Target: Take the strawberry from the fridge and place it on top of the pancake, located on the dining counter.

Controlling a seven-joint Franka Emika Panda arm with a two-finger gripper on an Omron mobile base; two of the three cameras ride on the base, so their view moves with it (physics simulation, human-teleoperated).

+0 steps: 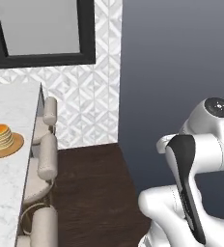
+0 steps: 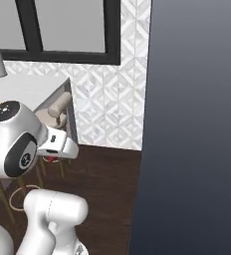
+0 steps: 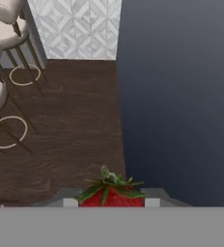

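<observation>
A dark grey wall [image 1: 181,53] takes up the right of both base views, meeting a white patterned tile wall [image 1: 92,82] with a black-framed window [image 1: 41,29] above it; below them runs a dark wood floor [image 3: 70,120]; on the left stands the surface [image 1: 7,111], white marble with grey veins, with beige stools [image 1: 47,157] lined along its edge, their ring footrests seen over the floor in the hand view; the white arm [image 1: 201,144] is folded up close to the base, well apart from the surface; on the marble sits the pancake [image 1: 0,136], a golden stack on a brown plate [image 1: 15,144], near the edge by the stools; the strawberry [image 3: 111,195] is up in the air, clenched between the jaws, red with its green leaves pointing away from the hand, hanging over the floor beside the foot of the grey wall; in the right base view a speck of red shows under the hand [image 2: 57,144], level with the stool legs.
</observation>
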